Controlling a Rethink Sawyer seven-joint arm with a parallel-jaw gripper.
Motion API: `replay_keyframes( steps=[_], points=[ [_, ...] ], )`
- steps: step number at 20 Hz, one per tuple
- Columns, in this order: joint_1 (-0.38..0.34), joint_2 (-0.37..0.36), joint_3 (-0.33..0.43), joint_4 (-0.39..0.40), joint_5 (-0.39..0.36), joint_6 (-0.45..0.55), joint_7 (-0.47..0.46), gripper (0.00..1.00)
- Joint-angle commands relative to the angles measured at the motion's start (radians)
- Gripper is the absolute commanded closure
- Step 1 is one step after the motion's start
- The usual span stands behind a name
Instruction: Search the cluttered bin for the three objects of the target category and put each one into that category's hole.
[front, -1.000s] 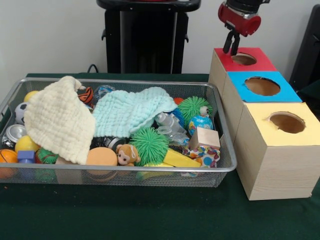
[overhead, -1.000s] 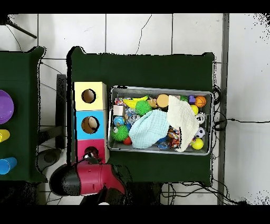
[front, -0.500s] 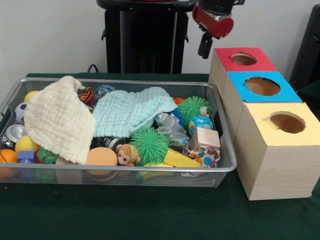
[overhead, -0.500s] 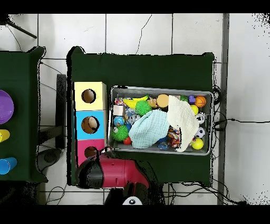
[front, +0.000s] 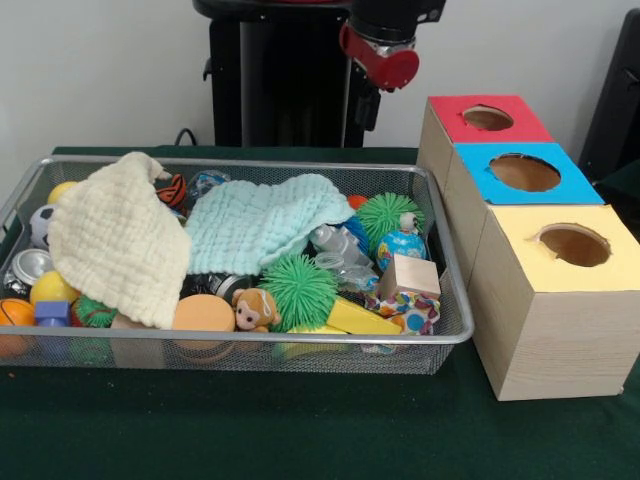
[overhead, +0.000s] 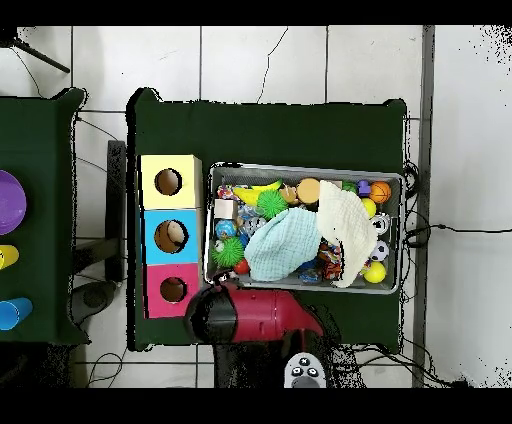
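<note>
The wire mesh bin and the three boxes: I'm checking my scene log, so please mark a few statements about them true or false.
1. The pale yellow cloth lies in the wire mesh bin. True.
2. The red-topped box is nearest the camera in the front view. False: the yellow-topped box is; red is farthest.
3. The wooden cube rests inside the bin. True.
4. The gripper holds a green spiky ball. False: both spiky balls lie in the bin.
</note>
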Motion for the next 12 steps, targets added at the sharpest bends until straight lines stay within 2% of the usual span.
replay_keyframes(
  steps=[1,5,10,12],
  points=[
    [-0.081,0.072,0.137,-0.163,-0.132,0.094,-0.26,1.0],
    [-0.133,0.114,0.175,-0.218,-0.208,0.097,-0.31,1.0],
    [-0.24,0.137,0.334,-0.244,-0.299,0.157,-0.48,1.0],
    [-0.274,0.142,0.388,-0.242,-0.318,0.166,-0.511,1.0]
  ],
)
